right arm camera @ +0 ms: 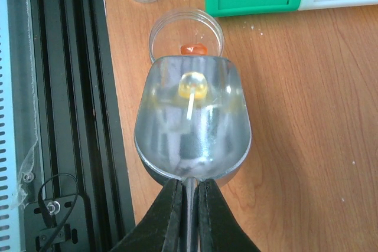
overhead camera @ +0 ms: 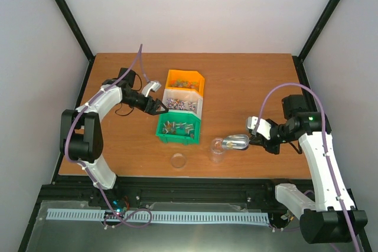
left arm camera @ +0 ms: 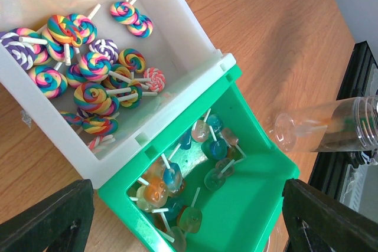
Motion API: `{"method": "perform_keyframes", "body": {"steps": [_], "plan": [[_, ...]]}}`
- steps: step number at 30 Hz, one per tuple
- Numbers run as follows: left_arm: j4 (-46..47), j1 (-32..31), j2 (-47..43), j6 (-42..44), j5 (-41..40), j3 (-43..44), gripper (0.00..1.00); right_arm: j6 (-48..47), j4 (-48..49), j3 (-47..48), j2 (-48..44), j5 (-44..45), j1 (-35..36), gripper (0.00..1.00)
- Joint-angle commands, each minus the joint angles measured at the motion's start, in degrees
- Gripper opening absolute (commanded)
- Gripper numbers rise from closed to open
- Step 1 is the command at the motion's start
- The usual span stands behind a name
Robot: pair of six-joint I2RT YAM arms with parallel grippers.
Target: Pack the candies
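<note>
The candies are small lollipops on white sticks. Rainbow swirl ones (left arm camera: 88, 69) fill the white bin (overhead camera: 183, 101) and translucent ones (left arm camera: 171, 175) lie in the green bin (overhead camera: 178, 128). My left gripper (overhead camera: 158, 107) hangs open and empty over these bins, with its fingers wide apart in the left wrist view (left arm camera: 189, 222). My right gripper (right arm camera: 189, 190) is shut on the handle of the silver scoop (right arm camera: 192, 128). The scoop holds one yellow candy (right arm camera: 193, 85) at the mouth of the clear jar (right arm camera: 155, 33). An orange candy (right arm camera: 192, 49) lies in the jar.
An orange bin (overhead camera: 185, 81) with more candies stands behind the white one. The jar's clear lid (overhead camera: 178, 160) lies on the table near the front edge, left of the jar (overhead camera: 217, 149). Black rails run along the table's front.
</note>
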Motion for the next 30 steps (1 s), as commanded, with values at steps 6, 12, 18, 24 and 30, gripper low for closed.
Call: {"method": "perform_keyframes", "body": {"steps": [6, 12, 18, 24, 30], "plan": [[1.0, 0.4, 0.6, -0.1, 0.9, 2.0, 0.89, 2.6, 0.0, 3.7, 0.9, 2.4, 3.1, 0.03], [1.0, 0.4, 0.7, -0.2, 0.6, 2.0, 0.89, 3.3, -1.1, 4.7, 1.3, 4.8, 4.7, 0.03], [1.2, 0.4, 0.9, -0.3, 0.7, 2.2, 0.89, 3.7, -1.8, 6.1, 1.5, 6.7, 6.3, 0.03], [1.3, 0.4, 1.2, -0.4, 0.8, 2.3, 0.89, 4.6, -2.4, 8.0, 2.2, 9.0, 8.5, 0.03], [1.3, 0.4, 1.3, -0.5, 0.7, 2.4, 0.89, 6.0, -2.8, 9.4, 2.9, 11.2, 11.4, 0.03]]}}
